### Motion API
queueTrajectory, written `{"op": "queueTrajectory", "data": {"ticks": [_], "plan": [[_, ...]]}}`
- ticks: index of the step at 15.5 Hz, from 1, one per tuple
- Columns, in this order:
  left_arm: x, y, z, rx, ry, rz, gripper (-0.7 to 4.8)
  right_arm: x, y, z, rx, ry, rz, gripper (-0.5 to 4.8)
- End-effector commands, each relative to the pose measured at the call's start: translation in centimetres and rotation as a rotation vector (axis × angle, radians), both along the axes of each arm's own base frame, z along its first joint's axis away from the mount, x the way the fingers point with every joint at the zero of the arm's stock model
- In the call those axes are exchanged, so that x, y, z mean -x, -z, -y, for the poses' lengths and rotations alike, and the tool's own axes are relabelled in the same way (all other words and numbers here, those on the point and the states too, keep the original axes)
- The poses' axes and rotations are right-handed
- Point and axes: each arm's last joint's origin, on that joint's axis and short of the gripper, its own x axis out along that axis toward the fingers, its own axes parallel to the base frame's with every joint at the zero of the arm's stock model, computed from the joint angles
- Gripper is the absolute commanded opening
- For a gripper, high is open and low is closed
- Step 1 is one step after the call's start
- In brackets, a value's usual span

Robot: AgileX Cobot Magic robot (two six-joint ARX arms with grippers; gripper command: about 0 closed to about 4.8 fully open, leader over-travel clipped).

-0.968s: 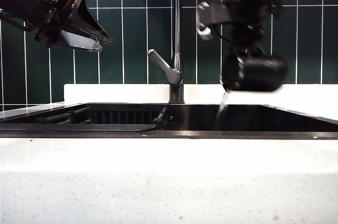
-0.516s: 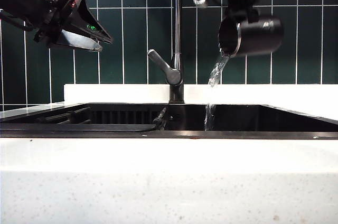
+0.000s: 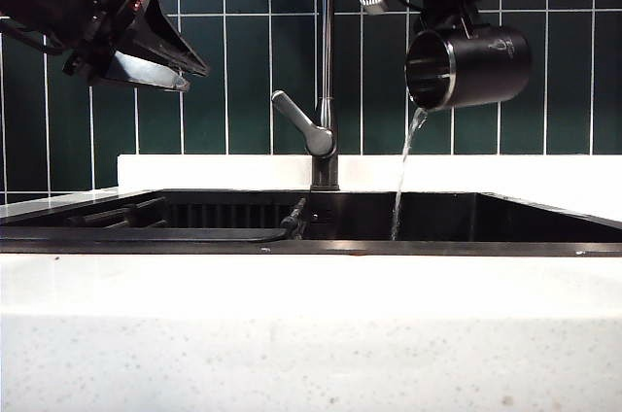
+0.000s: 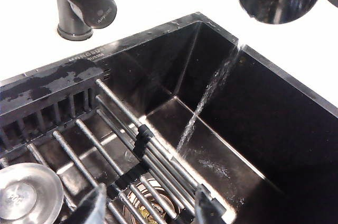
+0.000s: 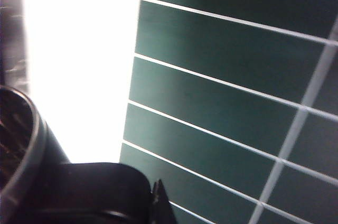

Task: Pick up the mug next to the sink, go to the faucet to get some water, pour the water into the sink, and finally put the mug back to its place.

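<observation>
While the white speckled countertop (image 3: 311, 325) fronts the black recessed sink (image 3: 457, 218), the matte black steel-rimmed mug (image 3: 468, 66) hangs tipped at two o'clock, clamped in the right gripper (image 3: 449, 6), water (image 3: 403, 174) streaming down. Lettering on the sink's rack (image 4: 87, 54) is partly readable. Left gripper (image 3: 155, 52), ten o'clock, jaws partly open, empty.

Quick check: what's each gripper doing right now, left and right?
Left gripper: open, empty, above the sink.
Right gripper: shut on the mug, tipped and pouring.
</observation>
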Motion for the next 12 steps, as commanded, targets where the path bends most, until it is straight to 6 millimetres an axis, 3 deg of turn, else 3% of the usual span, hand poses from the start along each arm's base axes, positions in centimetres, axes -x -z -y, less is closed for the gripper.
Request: {"op": "queueTrajectory", "data": {"ticks": [1, 7, 10, 12], "plan": [[0.1, -0.3, 0.0, 0.005, 0.004, 0.02, 2.1, 0.5, -0.5, -0.4, 0.005, -0.015, 0.004, -0.01], [0.1, -0.2, 0.0, 0.007, 0.004, 0.015, 2.1, 0.7, -0.3, -0.6, -0.024, -0.009, -0.012, -0.01], [0.1, -0.2, 0.0, 0.008, 0.004, 0.014, 2.1, 0.3, -0.7, -0.1, -0.201, 0.09, 0.039, -0.01], [0.3, -0.2, 0.0, 0.006, 0.005, -0.002, 2.1, -0.7, -1.1, 1.9, -0.413, 0.222, 0.109, -0.01]]}}
